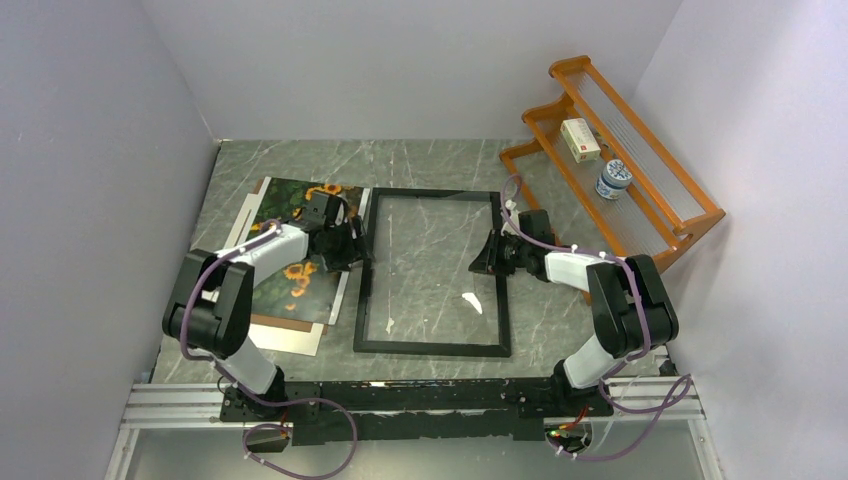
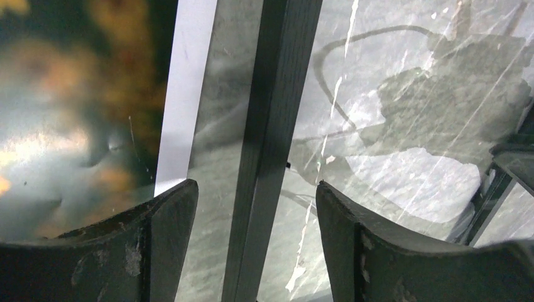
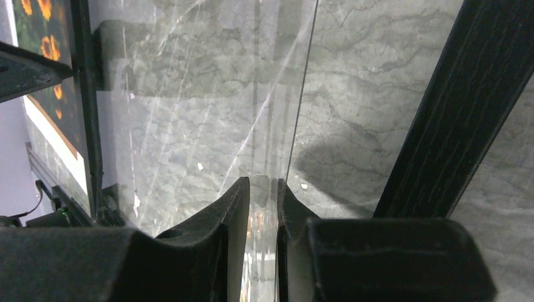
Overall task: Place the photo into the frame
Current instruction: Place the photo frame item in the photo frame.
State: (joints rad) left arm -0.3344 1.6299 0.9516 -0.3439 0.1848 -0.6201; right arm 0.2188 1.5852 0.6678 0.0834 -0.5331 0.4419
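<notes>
I see the photo (image 1: 290, 200) flat on the worktop (image 1: 430, 160) at far left, resting on a white mat (image 2: 189, 75), just beside the frame (image 1: 432, 348) and outside it. My left claw (image 2: 257, 207) is released, fingers (image 2: 167, 242) either side of the frame's left bar with gaps both sides. Frame lies flat mid-worktop. At its right side my right claw (image 3: 263, 201) is clenched on the edge of the clear pane (image 3: 189, 94) just inside the right bar. Orange rack (image 1: 565, 70) far right, holding a box (image 1: 580, 140) and a jar (image 1: 613, 180).
</notes>
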